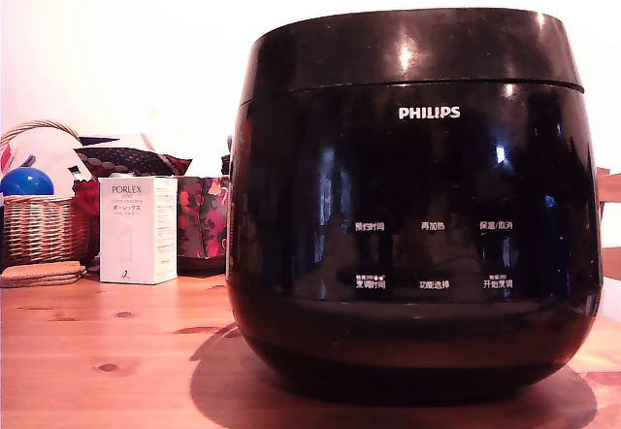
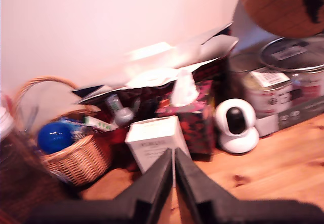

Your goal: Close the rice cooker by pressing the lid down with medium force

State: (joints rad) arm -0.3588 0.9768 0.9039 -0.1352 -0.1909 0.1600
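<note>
in the wrist view the gripper is nearest, its two black fingers drawn together until only a thin slit is left between the tips, with nothing clamped. just beyond the tips a white box is seen on the wooden table, with a floral tissue box just beside it, a wicker basket holding a blue ball further to one side, and a small white camera to the other. behind these, metal tins stand against the pale wall.

the rice cooker is not caught by the wrist view at all. in the exterior view it fills the foreground on the table, and the lid is seen seated flat on the body, a thin seam running level round the top. taking the cooker as landmark, the white box and the basket lie behind it and to the exterior view's left. the arm is not shown in that view.

it is judged that the wrist is pointed at the clutter behind the cooker and away from it, so the direction from gripper to lid cannot be fixed. whether the latch is caught cannot be told; the lid looks already down.
</note>
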